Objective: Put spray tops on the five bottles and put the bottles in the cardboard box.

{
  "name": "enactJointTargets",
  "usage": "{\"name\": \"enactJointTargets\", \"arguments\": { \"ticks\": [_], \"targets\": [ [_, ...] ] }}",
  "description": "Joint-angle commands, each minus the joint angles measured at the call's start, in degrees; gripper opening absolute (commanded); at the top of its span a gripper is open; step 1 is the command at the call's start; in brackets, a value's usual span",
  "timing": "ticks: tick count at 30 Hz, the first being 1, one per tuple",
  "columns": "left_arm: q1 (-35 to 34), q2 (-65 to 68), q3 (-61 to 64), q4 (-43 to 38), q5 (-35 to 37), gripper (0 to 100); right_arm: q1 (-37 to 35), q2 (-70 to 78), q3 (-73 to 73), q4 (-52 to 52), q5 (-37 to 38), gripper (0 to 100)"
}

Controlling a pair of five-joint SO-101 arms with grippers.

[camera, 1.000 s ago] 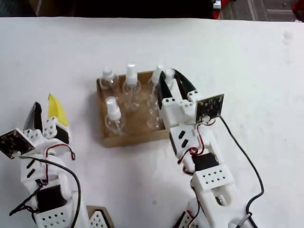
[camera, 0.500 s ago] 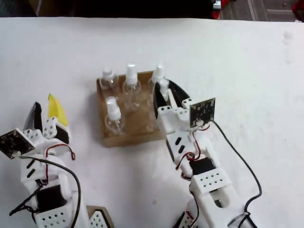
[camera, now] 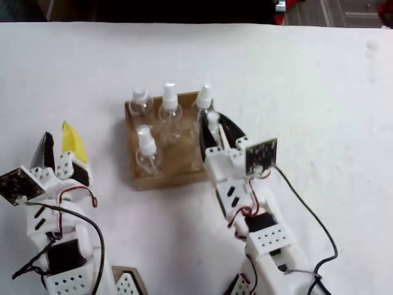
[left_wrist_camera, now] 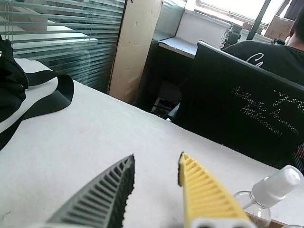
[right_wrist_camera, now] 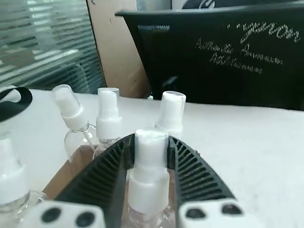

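Observation:
The shallow cardboard box [camera: 161, 177] lies mid-table with clear bottles standing in it, each with a white spray top: one [camera: 140, 101] at the back left, one [camera: 169, 108] at the back middle, one [camera: 204, 98] at the back right and one [camera: 147, 151] in front. My right gripper [camera: 215, 128] is at the box's right side, its black fingers [right_wrist_camera: 192, 173] shut on the spray top of a fifth bottle [right_wrist_camera: 148, 176], held upright. My left gripper [camera: 59, 142] hangs open left of the box, holding nothing between its grey and yellow fingers [left_wrist_camera: 204, 194].
White table [camera: 319, 92] stretches wide behind and to the right of the box. The right arm's cable [camera: 310, 203] trails over the table. A small cardboard piece [camera: 126, 273] shows at the near edge. A black strap [left_wrist_camera: 42, 102] lies on the table far from the box.
The right gripper has drawn back toward the near side and kept hold of the bottle's spray top, bringing the bottle along the box's right side. The left arm has stayed still.

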Motion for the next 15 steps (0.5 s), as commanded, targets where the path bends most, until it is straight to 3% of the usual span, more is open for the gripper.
{"name": "enactJointTargets", "arguments": {
  "ticks": [1,15],
  "targets": [
    [0.48,-0.66,-0.53,-1.41,0.35,15,-2.24,-0.48,2.55,-8.31,0.53,1.5],
    [0.48,-0.66,-0.53,-1.41,0.35,15,-2.77,-0.04,0.79,-2.95,0.44,1.5]
  ]
}}
